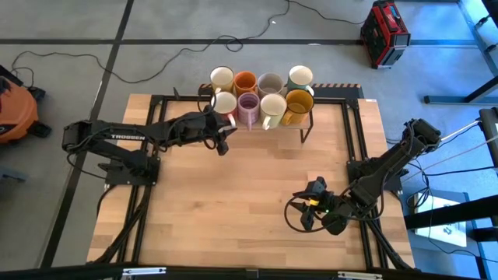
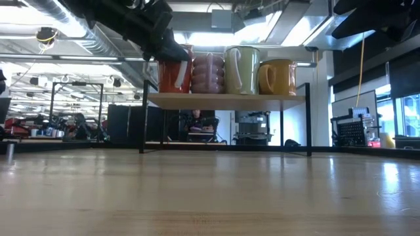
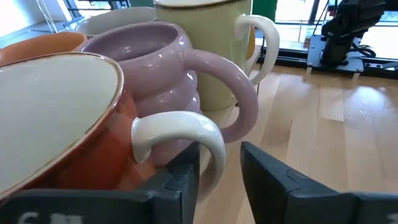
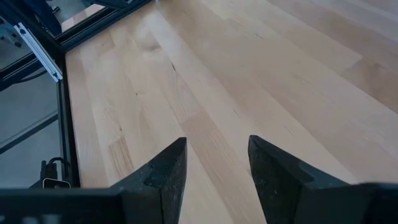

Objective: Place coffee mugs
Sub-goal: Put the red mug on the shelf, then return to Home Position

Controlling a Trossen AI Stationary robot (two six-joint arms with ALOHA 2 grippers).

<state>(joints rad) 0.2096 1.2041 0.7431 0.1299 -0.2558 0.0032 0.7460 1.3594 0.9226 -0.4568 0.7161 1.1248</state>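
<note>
I have the left gripper reached out to the far edge of the table, right at the raised shelf where the coffee mugs stand, and its jaws are apart with the white handle of the nearest mug between them, not clamped on it as far as I can tell. That mug is the cream-rimmed one with the orange-red body, at the left end of the front row; from above it reads as the white-lipped mug just beside the lilac mug. All eight sit packed in two rows of four on the shelf, touching or nearly so, handles pointing towards the near side, which I judge is deliberate: it leaves each handle free to be approached from the table side without a finger pushing between bodies. The front row runs on to a cream mug and an amber-yellow mug; behind them stand another cream one, an orange one, a grey-beige one and a pale mint one. My right gripper waits well above the near right part of the table, jaws apart and empty, kept well clear so the two arms do not cross.
</note>
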